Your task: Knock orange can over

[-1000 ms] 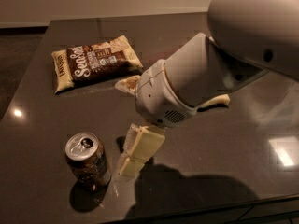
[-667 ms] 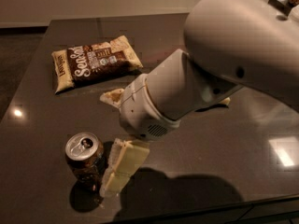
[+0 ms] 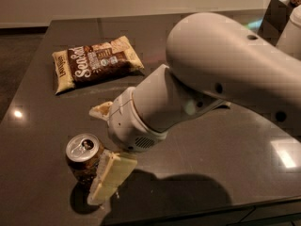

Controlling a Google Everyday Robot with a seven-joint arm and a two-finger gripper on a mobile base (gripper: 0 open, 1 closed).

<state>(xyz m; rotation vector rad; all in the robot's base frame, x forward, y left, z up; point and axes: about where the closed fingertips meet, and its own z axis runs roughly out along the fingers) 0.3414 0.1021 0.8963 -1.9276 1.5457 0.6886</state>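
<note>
Currently: orange can (image 3: 83,155) stands near the table's (image 3: 244,173) front-left corner, silver top and pull-tab facing up. It may lean a touch away from the arm; hard to be sure. Not toppled.

Gripper (image 3: 101,152) low over the table, just right of the can. Pincer spread, holding nothing. The near cream finger (image 3: 112,174) lies against the can's right side, apparently touching; the other finger shows well apart, toward the table's middle. Arm (image 3: 221,69) reaches in from the right edge.

Snack bag (image 3: 96,62) lies flat toward the far-left corner, well clear of the can.

Progress: approach done, contact looks made. Left to do: the sideways push toward the left edge until the can tips onto its side.
</note>
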